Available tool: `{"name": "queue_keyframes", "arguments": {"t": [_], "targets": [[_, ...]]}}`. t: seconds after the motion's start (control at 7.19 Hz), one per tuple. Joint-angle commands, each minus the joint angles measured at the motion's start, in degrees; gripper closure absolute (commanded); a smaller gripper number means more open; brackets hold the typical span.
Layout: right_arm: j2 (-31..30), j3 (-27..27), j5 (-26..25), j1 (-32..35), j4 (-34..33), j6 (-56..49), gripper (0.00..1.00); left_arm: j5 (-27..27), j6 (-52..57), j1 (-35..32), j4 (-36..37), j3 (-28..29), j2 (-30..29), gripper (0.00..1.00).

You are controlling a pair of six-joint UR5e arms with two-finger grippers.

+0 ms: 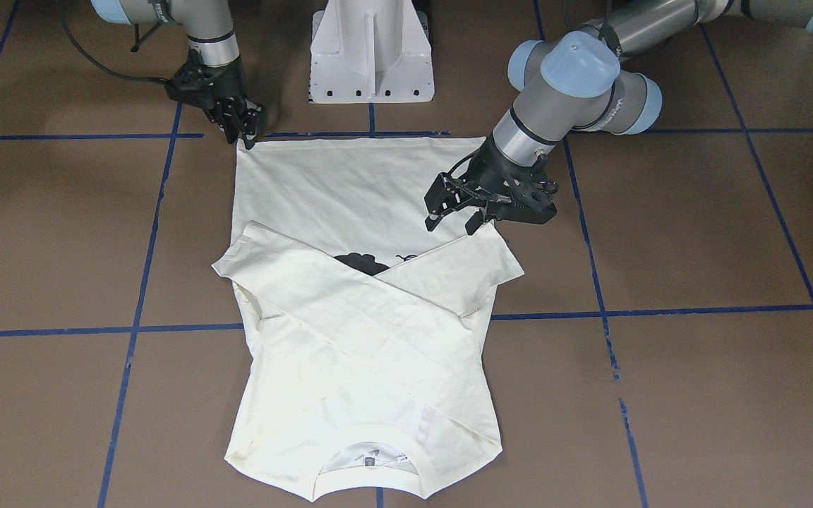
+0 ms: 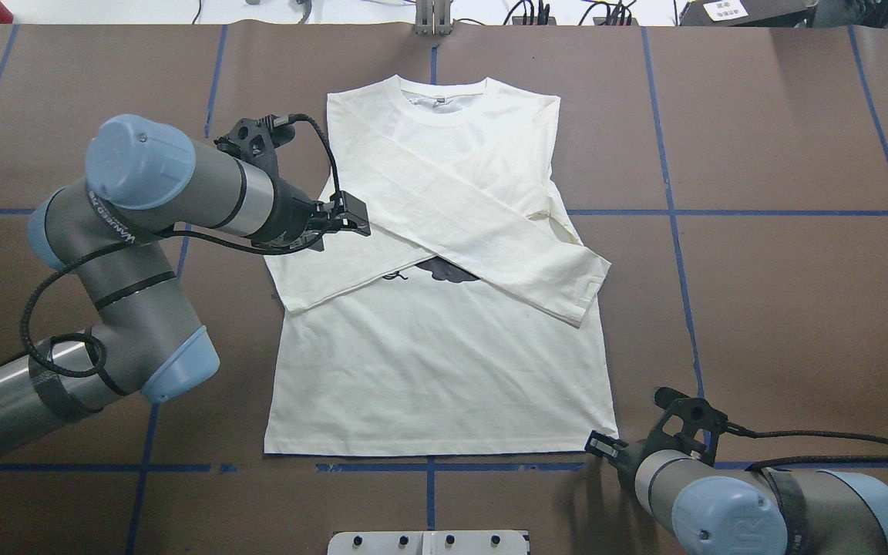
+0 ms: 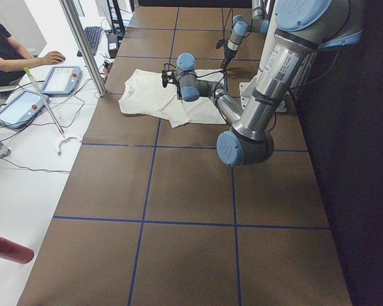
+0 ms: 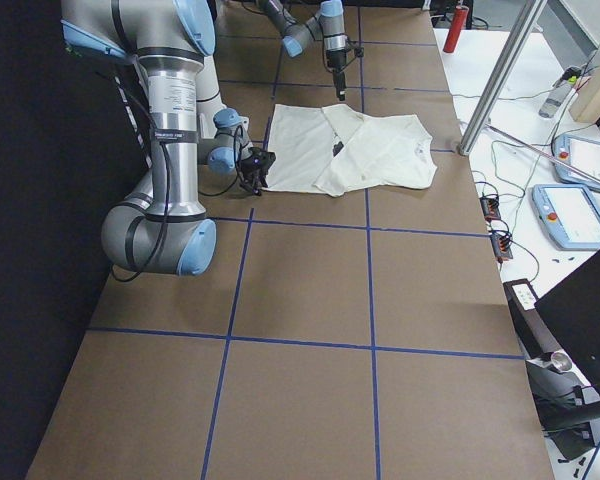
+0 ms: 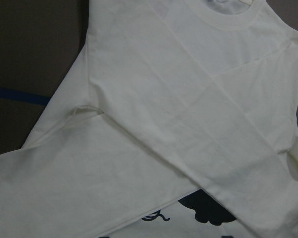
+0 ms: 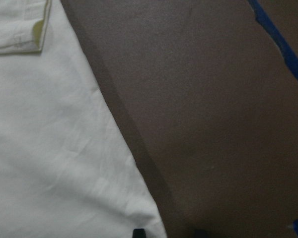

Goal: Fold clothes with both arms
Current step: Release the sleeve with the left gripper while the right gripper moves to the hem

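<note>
Left arm (image 2: 143, 177) above a sleeve-crossed shirt (image 2: 436, 370), right arm (image 2: 729, 501) at its hem corner.
Reaching in from the shirt's left, the left arm holds its jaws spread and empty over the shirt's left edge, near the cuff end of the under sleeve (image 2: 336, 277). Shirt lies flat on the bench (image 2: 760, 308), front up, neck (image 2: 444, 104) on the side far from the robot. Both sleeves cross on the chest and hide most of the black print (image 2: 444, 271). At the shirt's near right hem corner the right arm's jaws point down, tips at the cloth's edge; whether they pinch it I cannot tell.
</note>
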Motion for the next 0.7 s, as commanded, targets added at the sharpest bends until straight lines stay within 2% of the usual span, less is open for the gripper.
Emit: {"name": "queue_keyframes", "arguments": {"t": [0.0, 0.56], "targets": [[0.28, 0.35, 0.26, 0.11, 0.03, -0.35, 1.0, 0.0, 0.0, 0.0, 0.07, 0.07, 0.06, 0.2], [0.37, 0.53, 0.27, 0.29, 0.03, -0.96, 1.0, 0.0, -1.66, 0.18, 0.07, -1.07, 1.64, 0.19]]}}
